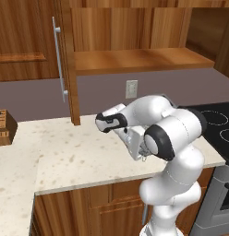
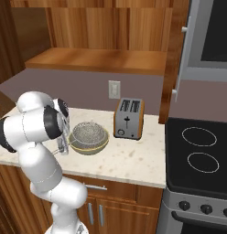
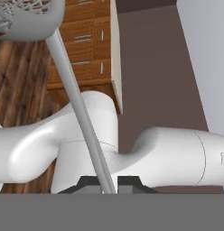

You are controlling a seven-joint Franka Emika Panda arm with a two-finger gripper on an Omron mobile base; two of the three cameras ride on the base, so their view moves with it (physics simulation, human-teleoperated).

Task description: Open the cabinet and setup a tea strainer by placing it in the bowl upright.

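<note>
Grey-mesh tea strainer (image 2: 89,132) — held over bowl (image 2: 92,147)

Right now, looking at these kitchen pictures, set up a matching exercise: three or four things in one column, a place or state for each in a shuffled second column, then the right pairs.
1. tea strainer
2. bowl
3. toaster
4. cabinet
5. gripper

A. door open, lower shelf bare
B. shut on the strainer's handle
C. held over the bowl
D. on the counter, left of the toaster
E. below the wall outlet

Pairs: 1-C, 2-D, 3-E, 4-A, 5-B
</note>
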